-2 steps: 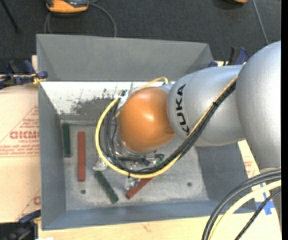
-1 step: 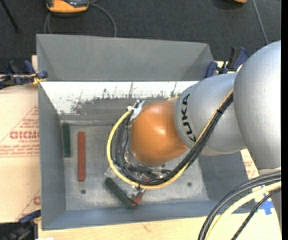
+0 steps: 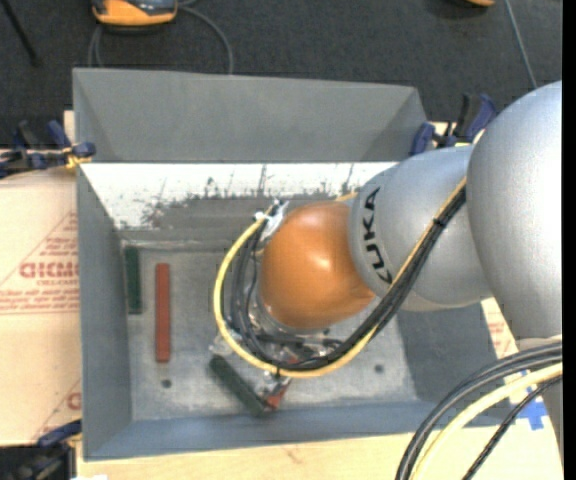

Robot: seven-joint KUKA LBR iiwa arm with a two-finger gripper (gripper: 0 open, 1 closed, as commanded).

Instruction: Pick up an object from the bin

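Our gripper (image 3: 271,368) hangs low at the near side of the bin (image 3: 103,368), right over a dark green stick (image 3: 230,378). We cannot tell if it is open or closed. We should go straight down and squeeze the stick's middle gently, so it stays level.

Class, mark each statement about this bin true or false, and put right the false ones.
1. A red bar lies beside a green bar in the left part of the bin. True.
2. The bars cross each other. False: they lie parallel, apart.
3. The arm's orange cover sits over the bin's middle. True.
4. A dark block lies at the far wall. False: it lies by the near wall, below the cover.
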